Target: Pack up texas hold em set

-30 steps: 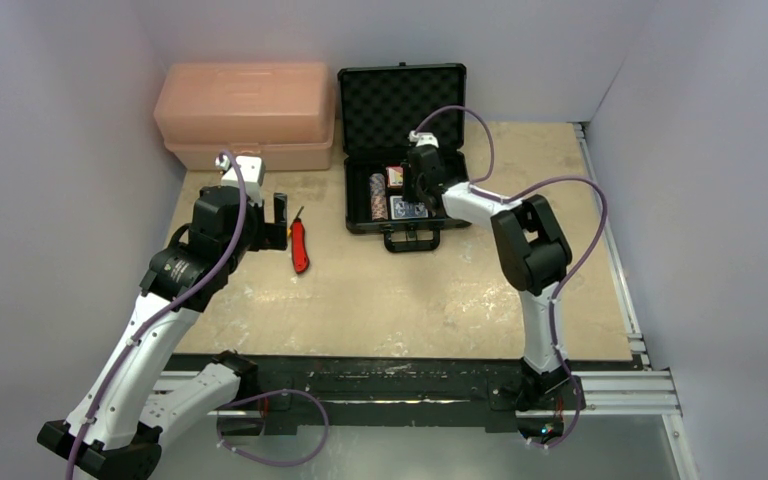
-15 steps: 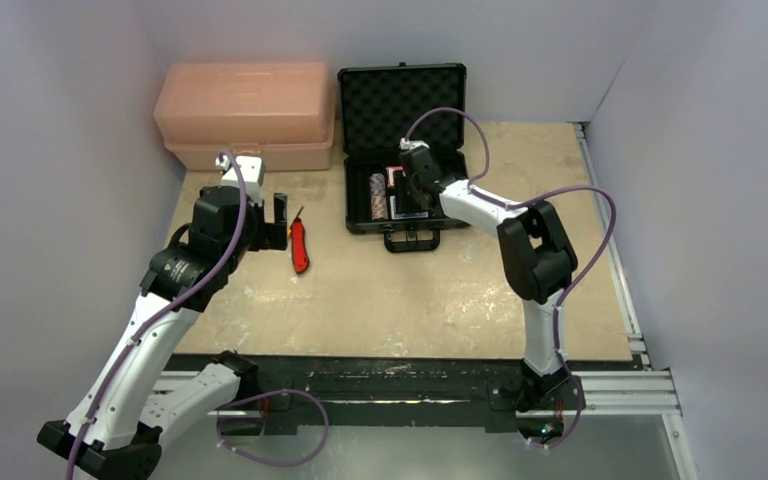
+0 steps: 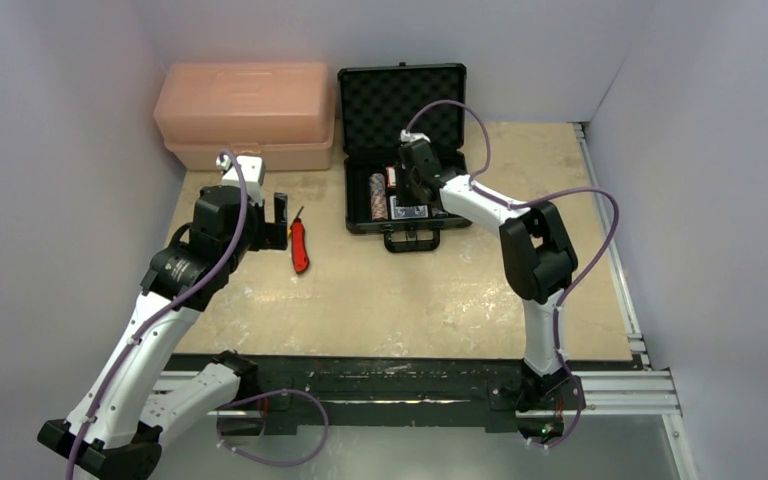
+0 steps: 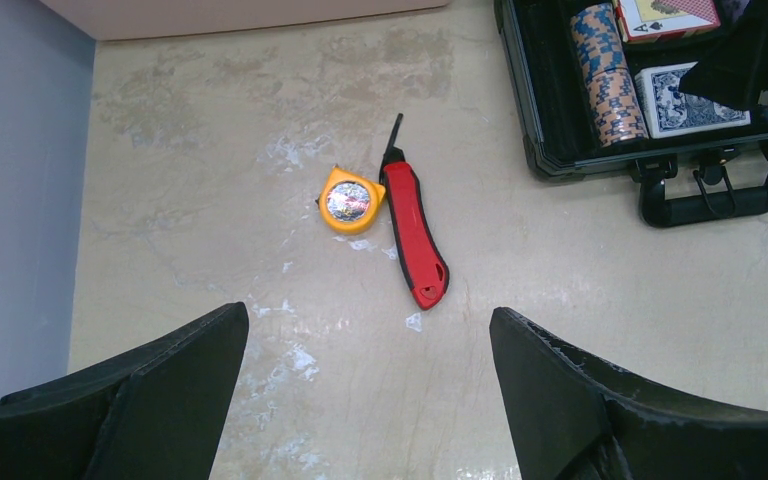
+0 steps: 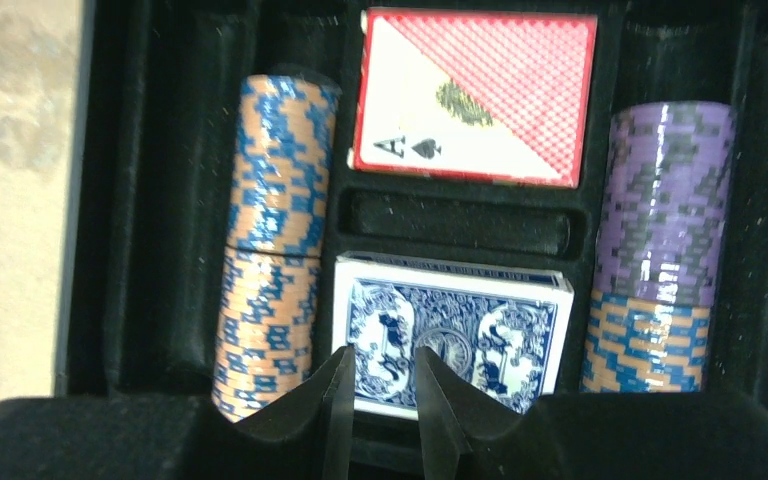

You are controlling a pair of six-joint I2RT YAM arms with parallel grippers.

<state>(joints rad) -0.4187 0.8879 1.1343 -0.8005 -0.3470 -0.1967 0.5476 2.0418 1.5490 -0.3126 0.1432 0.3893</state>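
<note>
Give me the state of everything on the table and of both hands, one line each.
Black briefcase: open, lid upright.
Red card deck: seated in its slot.
Blue card deck: seated in its slot.
Chip stacks: lying in the side grooves.
Pink toolbox: closed.
Red utility knife: lying flat.
Tape measure: lying flat, beside the knife.
Left hand: open, empty.
Right hand: narrowly open, empty, above blue deck.

A robotics lab test cell: plain white walls [image 3: 50, 80] box in a scuffed tabletop [image 3: 410, 300] edged by aluminium rails [image 3: 625, 388].
</note>
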